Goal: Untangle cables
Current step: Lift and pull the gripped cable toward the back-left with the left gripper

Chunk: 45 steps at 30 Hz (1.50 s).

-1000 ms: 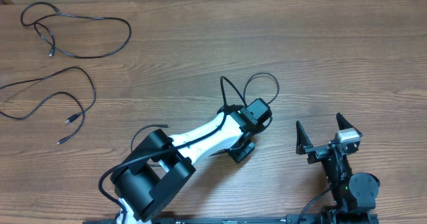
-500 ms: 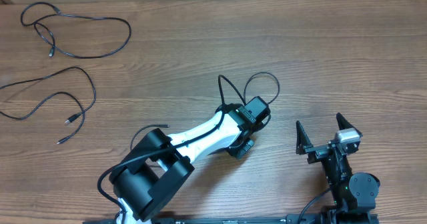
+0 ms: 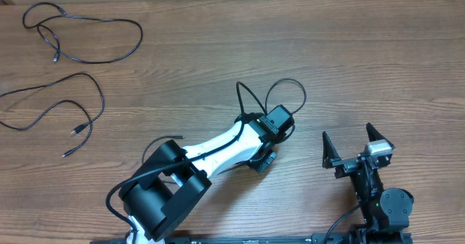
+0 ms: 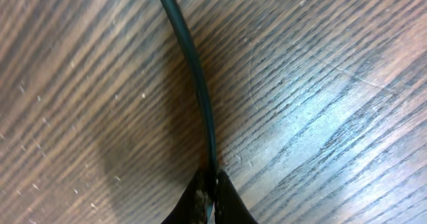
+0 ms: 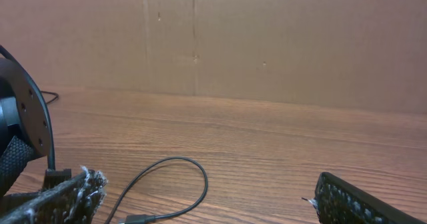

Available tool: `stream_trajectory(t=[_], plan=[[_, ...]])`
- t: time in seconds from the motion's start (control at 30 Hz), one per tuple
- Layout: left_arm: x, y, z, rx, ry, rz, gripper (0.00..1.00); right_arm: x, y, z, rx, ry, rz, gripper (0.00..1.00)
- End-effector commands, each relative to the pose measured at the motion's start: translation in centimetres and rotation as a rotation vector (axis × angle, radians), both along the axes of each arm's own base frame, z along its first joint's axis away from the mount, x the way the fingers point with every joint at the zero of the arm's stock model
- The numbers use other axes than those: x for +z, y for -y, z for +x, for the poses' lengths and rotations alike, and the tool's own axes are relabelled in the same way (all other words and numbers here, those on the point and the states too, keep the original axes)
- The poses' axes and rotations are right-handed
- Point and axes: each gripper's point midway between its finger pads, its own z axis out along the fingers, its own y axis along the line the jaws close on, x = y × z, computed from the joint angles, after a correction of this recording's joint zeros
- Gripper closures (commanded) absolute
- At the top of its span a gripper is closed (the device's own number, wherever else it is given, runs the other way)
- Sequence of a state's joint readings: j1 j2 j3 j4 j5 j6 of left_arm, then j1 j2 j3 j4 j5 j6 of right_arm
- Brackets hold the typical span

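Observation:
One black cable [image 3: 285,80] loops out on the wood just beyond my left gripper [image 3: 270,128], near the table's middle. In the left wrist view that cable [image 4: 193,64] runs down from the top edge into my left gripper [image 4: 212,184], whose jaws are shut on it. Two more cables lie loose at the far left, one [image 3: 138,30] near the back edge and another [image 3: 86,74] below it. My right gripper [image 3: 354,151] stands open at the front right, apart from all cables. From the right wrist, a cable loop [image 5: 193,167] lies ahead of the open right gripper [image 5: 207,187].
The left arm's white and black body [image 3: 211,153] stretches from the front edge toward the middle. A brown cardboard wall [image 5: 267,37] closes off the far side of the wooden table [image 3: 363,48].
My left jaws have closed on the cable. The cable's right arc has shifted slightly to the right. The right arm has not moved.

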<state>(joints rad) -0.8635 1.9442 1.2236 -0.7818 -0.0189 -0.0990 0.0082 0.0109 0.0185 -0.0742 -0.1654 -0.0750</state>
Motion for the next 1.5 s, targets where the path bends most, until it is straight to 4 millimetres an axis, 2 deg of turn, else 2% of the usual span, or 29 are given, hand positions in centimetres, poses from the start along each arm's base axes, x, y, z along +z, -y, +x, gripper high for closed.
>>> stream_trajectory(t=[0.0,0.73,0.9,0.97,1.07,1.1,1.2,1.3,1.47], plan=[[-1.4,-0.8,-1.6,0.073,-0.081,0.031,0.96,-0.2,0.1,0.0,-0.005,0.003,-0.002,0.00],[6.9,1.7,0.3,0.087,-0.065,-0.007,0.96,-0.2,0.1,0.0,-0.005,0.003,-0.002,0.00],[9.9,2.5,0.7,0.085,-0.026,-0.080,0.96,-0.2,0.1,0.0,-0.005,0.003,-0.002,0.00],[12.2,2.5,1.0,0.085,0.014,-0.131,0.96,-0.2,0.1,0.0,-0.005,0.003,-0.002,0.00],[14.4,2.1,1.3,0.105,0.054,-0.179,0.96,-0.2,0.1,0.0,-0.005,0.003,-0.002,0.00],[15.9,1.5,1.7,0.126,0.080,-0.212,0.96,-0.2,0.1,0.0,-0.005,0.003,-0.002,0.00],[18.7,0.0,2.7,0.182,0.127,-0.276,0.96,-0.2,0.1,0.0,-0.005,0.003,-0.002,0.00],[20.4,-0.8,3.0,0.210,0.126,-0.339,0.96,-0.2,0.1,0.0,-0.005,0.003,-0.002,0.00],[22.0,-1.3,3.0,0.242,0.078,-0.442,0.96,-0.2,0.1,0.0,-0.005,0.003,-0.002,0.00]])
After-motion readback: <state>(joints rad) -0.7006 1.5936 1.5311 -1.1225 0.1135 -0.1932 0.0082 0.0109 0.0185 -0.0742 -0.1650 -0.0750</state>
